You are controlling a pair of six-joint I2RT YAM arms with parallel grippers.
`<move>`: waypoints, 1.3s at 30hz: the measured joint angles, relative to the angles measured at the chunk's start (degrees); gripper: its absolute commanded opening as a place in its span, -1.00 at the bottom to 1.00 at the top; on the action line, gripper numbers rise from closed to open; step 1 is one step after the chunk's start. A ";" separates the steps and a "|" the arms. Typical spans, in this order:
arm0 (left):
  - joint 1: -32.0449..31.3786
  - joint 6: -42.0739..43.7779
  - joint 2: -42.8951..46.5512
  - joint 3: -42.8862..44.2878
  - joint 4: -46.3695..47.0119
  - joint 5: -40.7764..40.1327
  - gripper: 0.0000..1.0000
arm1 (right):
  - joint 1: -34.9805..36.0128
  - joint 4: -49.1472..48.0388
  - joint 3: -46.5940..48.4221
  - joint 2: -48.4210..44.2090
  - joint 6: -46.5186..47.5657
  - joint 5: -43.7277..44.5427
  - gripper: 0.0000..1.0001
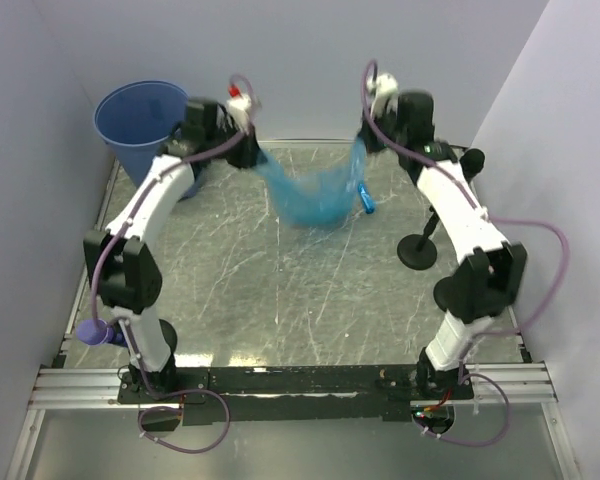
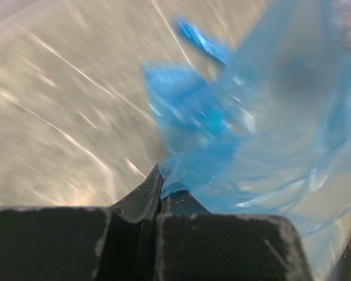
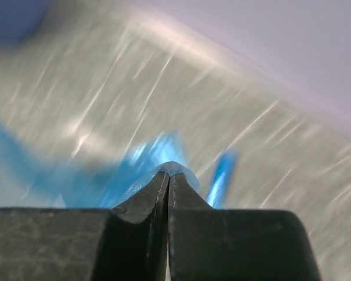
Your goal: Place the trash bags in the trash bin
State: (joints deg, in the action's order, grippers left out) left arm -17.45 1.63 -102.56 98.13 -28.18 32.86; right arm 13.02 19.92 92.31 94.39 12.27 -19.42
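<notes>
A thin, see-through blue trash bag (image 1: 315,195) hangs stretched between my two grippers over the far middle of the table. My left gripper (image 1: 255,155) is shut on the bag's left edge, and the film (image 2: 251,134) bunches at its closed tips (image 2: 159,175). My right gripper (image 1: 365,140) is shut on the right edge, with film (image 3: 105,175) wrapped over its closed tips (image 3: 168,171). The trash bin (image 1: 140,120), a round tapered blue bucket, stands upright in the far left corner, left of the left gripper. It shows as a blue blur (image 3: 11,17) in the right wrist view.
A small bright blue piece (image 1: 367,200) sits just right of the bag; I cannot tell whether it is part of it. A black round-based post (image 1: 417,250) stands by the right arm. A purple object (image 1: 92,330) lies at the left edge. White walls enclose the table.
</notes>
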 measured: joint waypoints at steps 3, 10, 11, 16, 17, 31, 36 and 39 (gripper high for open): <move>4.07 -5.64 -6.03 12.07 0.15 -0.79 -0.99 | -0.72 -1.77 15.02 8.68 -1.14 4.28 -1.00; 9.18 -13.60 -2.34 18.75 20.20 -6.14 -0.99 | -0.13 -15.72 29.88 9.57 -1.44 7.89 -1.00; 8.96 -14.60 -0.07 17.40 25.49 -7.45 -0.99 | 0.55 -19.06 30.27 8.35 -0.70 7.98 -1.00; 3.93 -11.34 7.39 19.39 41.51 -10.62 -0.99 | 6.97 -34.12 26.27 -0.72 5.84 6.88 -1.00; 2.03 -9.16 9.97 17.16 44.65 -10.91 -0.99 | 8.41 -37.05 21.94 -3.91 7.78 6.19 -1.00; -9.33 58.29 36.37 -69.05 21.92 -6.71 -0.99 | 11.85 -12.37 -74.60 -44.85 44.11 -0.81 -1.00; -9.79 49.42 34.27 -53.24 20.65 -6.78 -0.99 | 13.35 -13.09 -64.57 -48.30 40.81 -0.83 -1.00; -9.14 37.44 29.14 -41.11 19.23 -7.37 -0.99 | 12.76 -14.12 -52.17 -40.24 33.48 1.07 -1.00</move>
State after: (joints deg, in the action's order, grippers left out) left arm -26.59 39.07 -73.43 57.01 -8.95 25.50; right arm 25.78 5.80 40.14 54.15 45.76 -18.35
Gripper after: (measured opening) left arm 0.012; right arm 0.004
